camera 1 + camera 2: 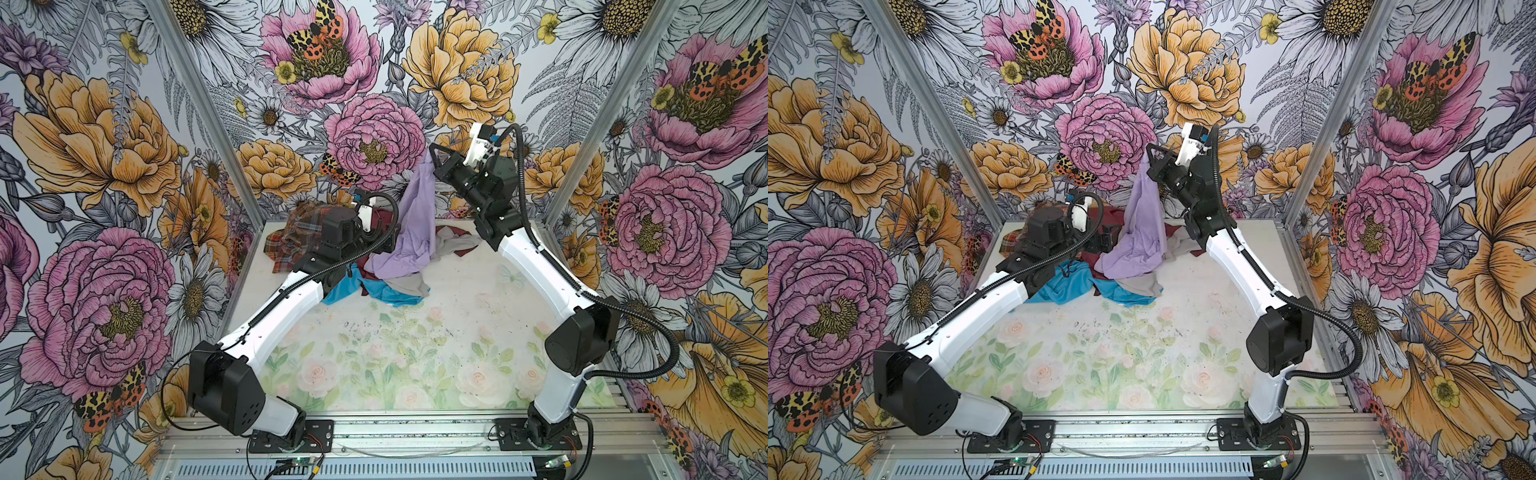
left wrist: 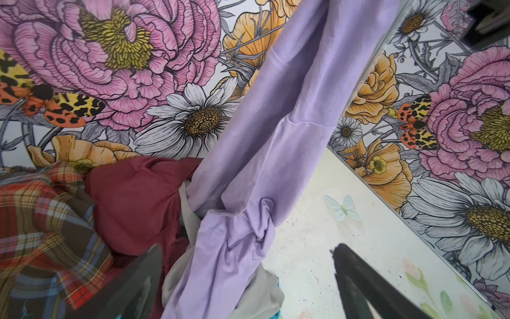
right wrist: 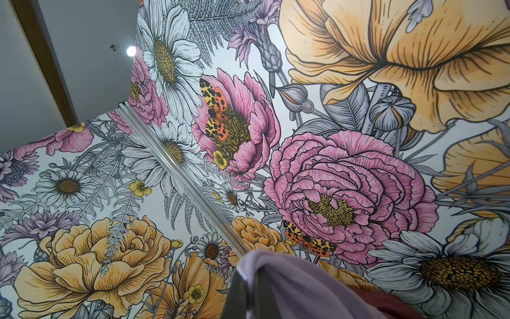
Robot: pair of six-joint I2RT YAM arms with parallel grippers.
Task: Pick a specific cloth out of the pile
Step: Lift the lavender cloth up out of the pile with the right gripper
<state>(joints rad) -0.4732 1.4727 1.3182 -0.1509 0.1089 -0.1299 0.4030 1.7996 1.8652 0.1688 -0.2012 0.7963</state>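
Floral tabletop (image 1: 415, 353) under the pile (image 1: 390, 291)

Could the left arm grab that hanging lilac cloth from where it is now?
Probably yes: the left end effector is open, and the lilac cloth hangs just ahead of it with nothing in between.

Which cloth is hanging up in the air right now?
The lilac cloth, held up by the right gripper; the plaid, maroon, grey and blue ones lie heaped.
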